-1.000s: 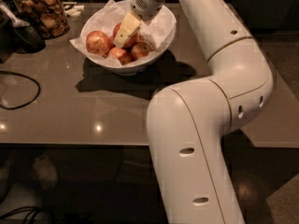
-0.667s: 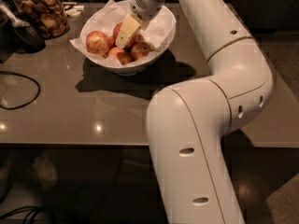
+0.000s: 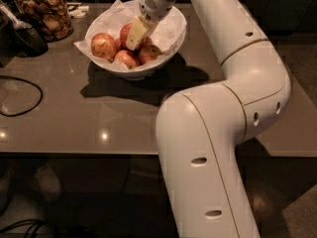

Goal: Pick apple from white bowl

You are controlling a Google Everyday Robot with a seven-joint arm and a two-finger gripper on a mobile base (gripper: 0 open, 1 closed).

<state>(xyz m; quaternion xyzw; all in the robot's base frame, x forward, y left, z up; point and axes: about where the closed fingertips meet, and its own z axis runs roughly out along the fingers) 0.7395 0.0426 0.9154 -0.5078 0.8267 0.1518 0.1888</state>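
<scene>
The white bowl (image 3: 171, 46), lined with crinkled white paper, stands on the grey table and holds several apples. The deep red apple (image 3: 124, 32) lies at the back of the bowl, partly hidden by my gripper. My gripper (image 3: 132, 42) reaches down into the bowl from the upper right, right against this apple's right side. Paler apples lie around it: one on the left (image 3: 103, 45), one in front (image 3: 126, 58) and one on the right (image 3: 149, 52).
A glass jar of brown snacks (image 3: 43, 13) stands at the back left beside a dark object (image 3: 22, 33). A black cable (image 3: 22, 95) loops over the table's left side. My own arm (image 3: 228, 108) fills the right foreground. The table's front edge (image 3: 74, 152) runs across the view.
My gripper has sunk slightly lower into the bowl beside the deep red apple. The apples and the bowl have not moved.
</scene>
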